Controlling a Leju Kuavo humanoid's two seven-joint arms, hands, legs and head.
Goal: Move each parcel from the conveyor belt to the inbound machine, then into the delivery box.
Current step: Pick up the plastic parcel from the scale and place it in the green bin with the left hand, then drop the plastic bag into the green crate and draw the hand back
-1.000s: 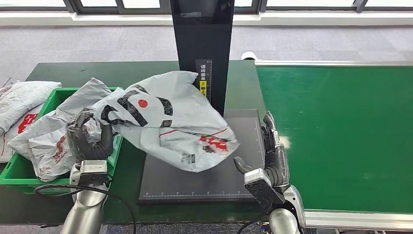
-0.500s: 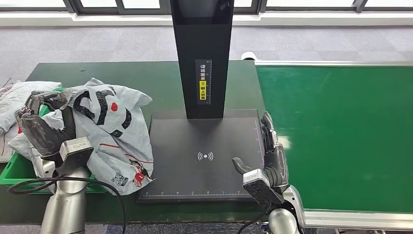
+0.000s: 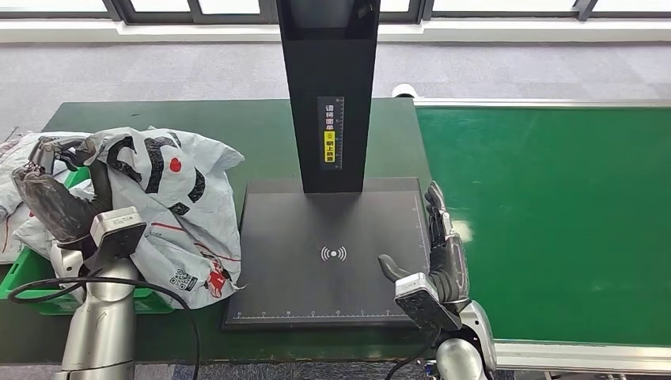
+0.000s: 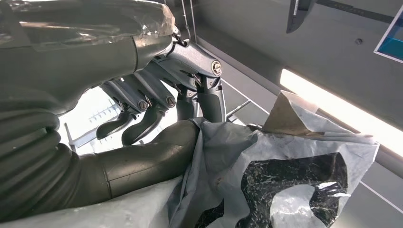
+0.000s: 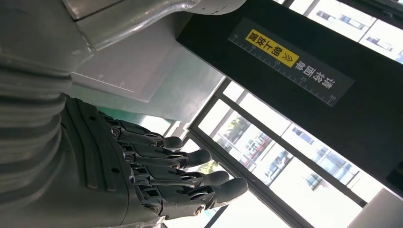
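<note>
The parcel (image 3: 178,210) is a crumpled grey poly bag with bold black lettering, a red dot and a red-printed label. The left hand (image 3: 54,199) is gripping its upper corner, thumb pressing the film against curled fingers (image 4: 142,107). The bag is hanging from those fingers, its long axis slanting down toward the machine (image 3: 328,253), draping over the green box (image 3: 24,277). The right hand (image 3: 439,253) is resting open, fingers straight, beside the green belt (image 3: 554,222). Grey carpet is lying beyond the table.
</note>
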